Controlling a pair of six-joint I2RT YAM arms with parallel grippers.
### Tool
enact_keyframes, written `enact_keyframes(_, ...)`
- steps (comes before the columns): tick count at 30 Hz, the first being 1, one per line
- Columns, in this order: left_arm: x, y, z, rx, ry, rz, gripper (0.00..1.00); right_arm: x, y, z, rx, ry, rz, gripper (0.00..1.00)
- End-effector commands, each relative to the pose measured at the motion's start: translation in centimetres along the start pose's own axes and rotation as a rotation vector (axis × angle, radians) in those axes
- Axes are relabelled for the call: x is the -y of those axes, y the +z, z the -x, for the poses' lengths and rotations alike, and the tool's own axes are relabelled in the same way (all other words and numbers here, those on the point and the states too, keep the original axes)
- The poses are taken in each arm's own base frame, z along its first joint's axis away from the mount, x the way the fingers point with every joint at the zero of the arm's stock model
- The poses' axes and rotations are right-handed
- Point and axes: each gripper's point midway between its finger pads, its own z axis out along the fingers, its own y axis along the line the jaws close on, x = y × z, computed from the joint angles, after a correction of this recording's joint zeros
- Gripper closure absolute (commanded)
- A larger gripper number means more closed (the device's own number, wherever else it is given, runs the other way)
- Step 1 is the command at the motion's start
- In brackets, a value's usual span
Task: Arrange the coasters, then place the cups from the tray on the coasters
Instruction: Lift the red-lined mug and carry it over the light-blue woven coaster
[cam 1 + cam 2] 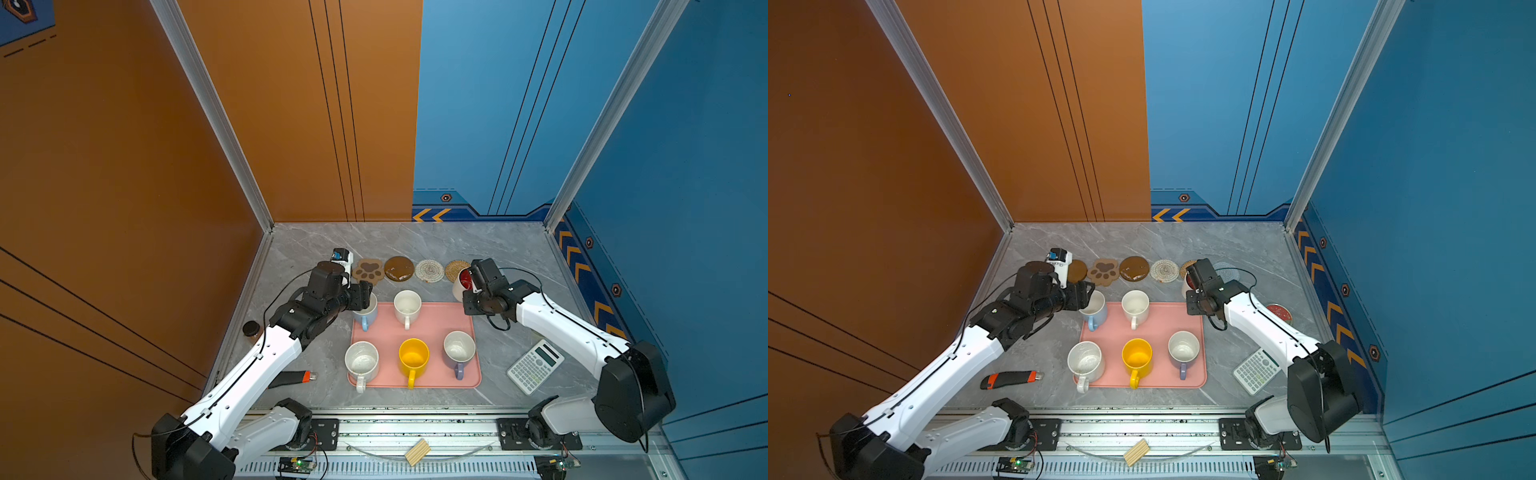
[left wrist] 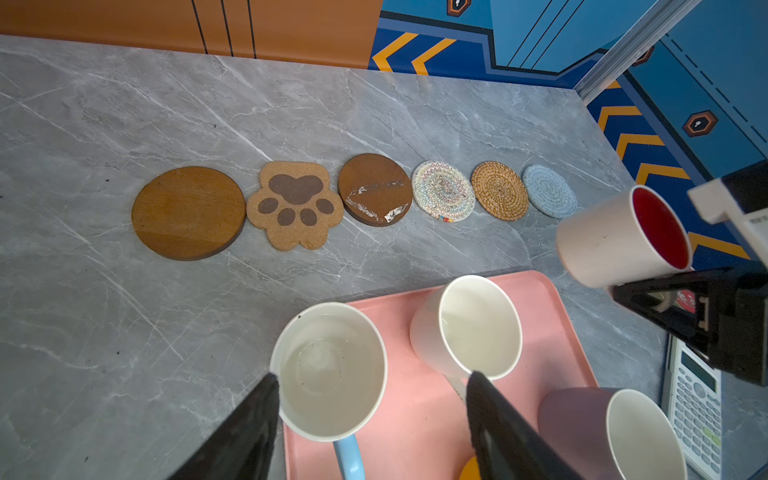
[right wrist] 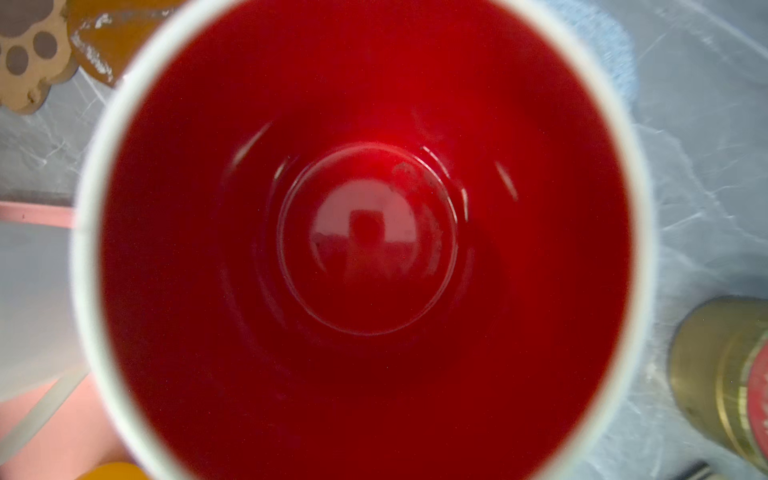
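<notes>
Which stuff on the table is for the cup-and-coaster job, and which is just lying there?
For the job: pink tray, light blue cup, plain white cup, lavender cup, yellow cup, speckled cup, red-inside cup, wooden coaster, second wooden coaster, paw coaster, cream woven coaster, rattan coaster, blue-grey coaster.
Just lying about: calculator, box cutter, red-topped tin, wooden block.

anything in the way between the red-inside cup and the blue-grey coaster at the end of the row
Nothing visible. The right gripper holds the red-inside cup close to the blue-grey coaster, which is bare; only open table shows between them. The rattan coaster beside it is bare too.
</notes>
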Motion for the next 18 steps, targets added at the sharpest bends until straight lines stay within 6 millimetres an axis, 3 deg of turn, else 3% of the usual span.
enact_keyframes(1, -0.8, 0.2, -0.7, -0.022, -0.001, 0.040, 0.28, 2.6, -1.2, 3.9, 0.073, 0.016, -0.086, 1.00)
enact_keyframes(5, -1.0, 0.3, -0.7, -0.023, -0.003, 0.045, 0.28, 5.5, -0.5, 6.4, 0.070, 0.060, -0.141, 1.00)
enact_keyframes(10, -1.1, 0.5, -0.5, -0.023, -0.008, 0.053, 0.28, 8.9, 1.9, 8.3, 0.043, 0.110, -0.212, 1.00)
enact_keyframes(18, -1.1, 1.0, 0.3, -0.024, -0.001, 0.062, 0.28, 10.9, 6.0, 10.0, 0.027, 0.132, -0.250, 1.00)
